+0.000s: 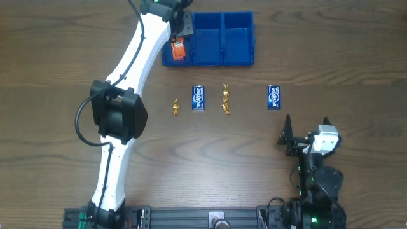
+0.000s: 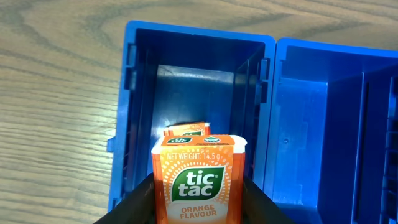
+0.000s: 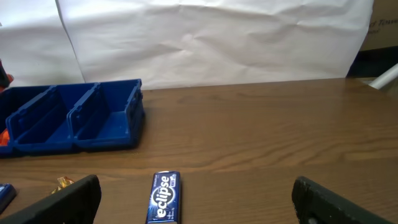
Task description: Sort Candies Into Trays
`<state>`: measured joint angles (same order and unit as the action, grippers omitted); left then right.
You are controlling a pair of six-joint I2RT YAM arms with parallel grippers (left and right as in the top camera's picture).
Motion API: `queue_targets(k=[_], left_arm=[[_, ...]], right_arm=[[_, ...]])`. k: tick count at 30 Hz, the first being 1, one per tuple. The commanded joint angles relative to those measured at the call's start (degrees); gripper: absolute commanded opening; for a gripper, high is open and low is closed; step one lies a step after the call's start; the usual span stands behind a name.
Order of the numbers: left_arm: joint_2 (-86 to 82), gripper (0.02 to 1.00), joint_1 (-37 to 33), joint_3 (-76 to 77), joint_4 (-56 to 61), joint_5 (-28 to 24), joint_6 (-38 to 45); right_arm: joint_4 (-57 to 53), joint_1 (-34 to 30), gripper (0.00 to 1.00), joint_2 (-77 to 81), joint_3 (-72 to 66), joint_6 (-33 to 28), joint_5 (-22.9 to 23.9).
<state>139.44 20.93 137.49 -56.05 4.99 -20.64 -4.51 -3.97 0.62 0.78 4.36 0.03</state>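
Likely lab test bench — wood-grain table point(image 3: 261, 137), white sheet point(image 3: 211, 37) hung behind as backdrop.

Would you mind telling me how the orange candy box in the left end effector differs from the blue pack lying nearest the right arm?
The orange candy box is squat; the blue pack is dark blue, slim and long. The orange candy box is clamped in the left end effector above an end compartment of the blue tray; the blue pack lies flat and free on the table. Both are rectangular candy packs.
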Motion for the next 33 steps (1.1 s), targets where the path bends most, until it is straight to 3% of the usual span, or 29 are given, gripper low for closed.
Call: queue_targets(k=[1, 17, 19, 21, 23, 33], left_arm=[[1.8, 0.318, -0.5, -0.5, 0.5, -0.4, 1.1], [1.8, 0.351, -1.5, -0.5, 0.3, -1.3, 1.1], [1.8, 0.443, -1.5, -0.5, 0.4, -1.7, 1.1], [1.8, 0.667, -1.5, -0.5, 0.4, -1.6, 1.1], [1.8, 0.991, -1.5, -0.5, 0.4, -1.6, 1.1], [1.7, 0.996, -1.4, -0.5, 0.4, -1.6, -0.2]], right_arm=[[-0.1, -0.3, 0.998, -0.5, -0.3, 0.8, 0.8], [-0.1, -0.3, 0.998, -0.5, -0.3, 0.7, 0.8], [-0.1, -0.3, 0.998, -0.5, -0.3, 0.8, 0.8], [-0.1, -0.3, 0.998, -0.5, -0.3, 0.8, 0.8], [-0.1, -0.3, 0.998, -0.5, -0.3, 0.8, 0.8], [-0.1, -0.3, 0.998, -0.5, -0.3, 0.8, 0.8]])
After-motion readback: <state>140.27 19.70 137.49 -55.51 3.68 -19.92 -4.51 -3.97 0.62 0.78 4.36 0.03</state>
